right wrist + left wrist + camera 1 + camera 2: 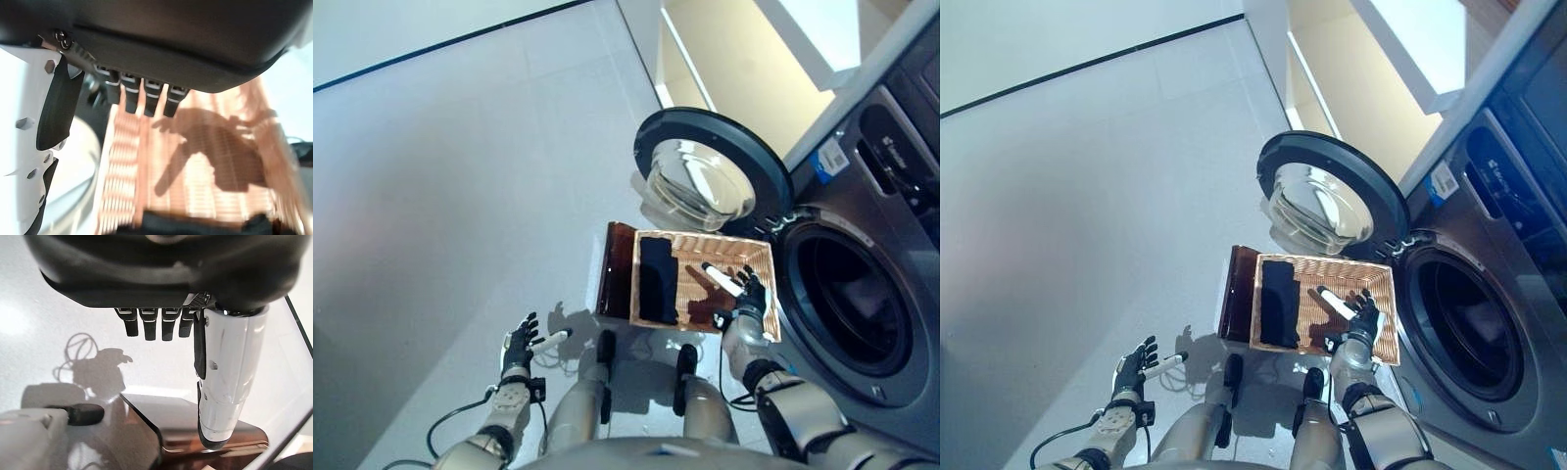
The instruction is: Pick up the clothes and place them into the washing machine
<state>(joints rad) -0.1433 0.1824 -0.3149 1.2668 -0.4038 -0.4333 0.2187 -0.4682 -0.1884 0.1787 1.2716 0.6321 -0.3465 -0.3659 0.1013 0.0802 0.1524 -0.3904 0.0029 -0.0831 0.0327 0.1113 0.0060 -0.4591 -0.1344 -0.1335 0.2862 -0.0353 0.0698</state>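
Wicker basket (759,257) lies under the right hand (748,299), fingers spread, holding nothing; left hand (521,345) likewise.

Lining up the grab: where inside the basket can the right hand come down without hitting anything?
Bare woven floor lies between the dark folded garment and the rectangular wicker basket's washer-side wall, under the open right hand. The basket's left part is taken by the garment.

We found our right hand (745,299) spread open above the basket (759,257), nothing between its fingers and the bare wicker floor beneath them, the dark garment (658,279) lying off past the thumb, and the washer door (710,176) swung wide beyond the fingertips, leaving the drum opening (847,299) unblocked.
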